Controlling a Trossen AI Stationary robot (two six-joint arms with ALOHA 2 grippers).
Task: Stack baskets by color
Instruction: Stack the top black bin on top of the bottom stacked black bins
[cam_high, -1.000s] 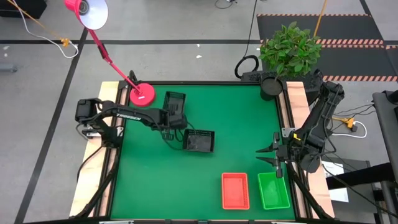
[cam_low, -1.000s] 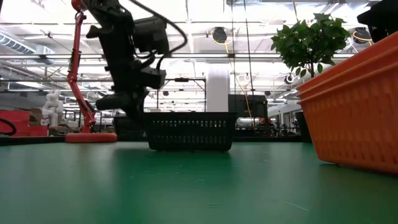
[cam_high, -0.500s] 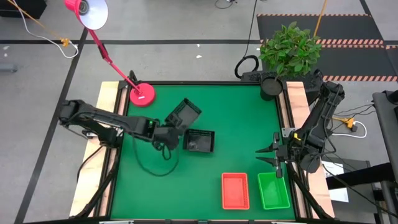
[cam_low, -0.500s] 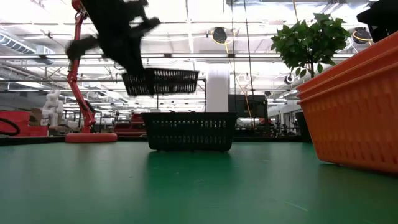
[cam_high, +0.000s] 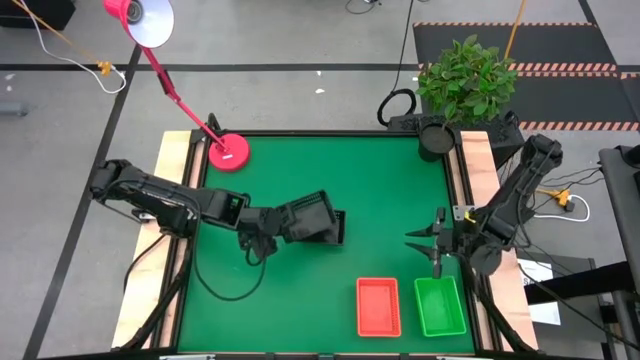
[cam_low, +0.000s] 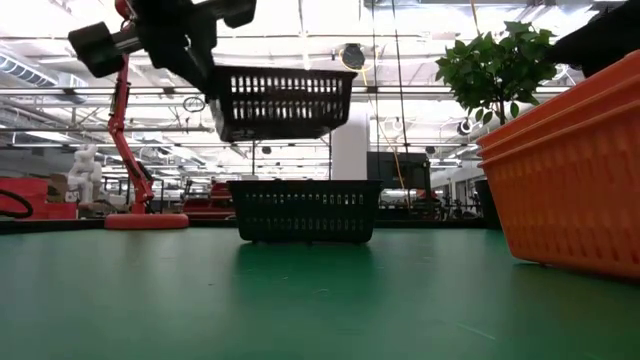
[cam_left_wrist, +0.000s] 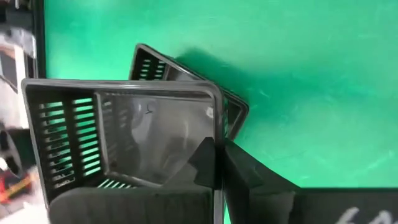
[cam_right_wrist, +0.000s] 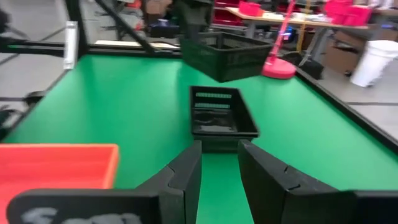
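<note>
The left gripper (cam_high: 268, 226) is clamped on the rim of a black basket (cam_high: 308, 216) and holds it tilted in the air, clear of the green table (cam_high: 380, 190), near the table's middle. Directly under it a second black basket (cam_low: 305, 212) rests upright on the table; in the low view the lifted one hangs above it with a gap between them. The right gripper (cam_high: 432, 246) hovers near the table's right edge, fingers (cam_right_wrist: 186, 171) partly apart and holding nothing, well up in the air behind the green basket (cam_high: 441, 307) by the front edge. A red-orange basket (cam_high: 379, 306) sits just beside the green one, on its left.
</note>
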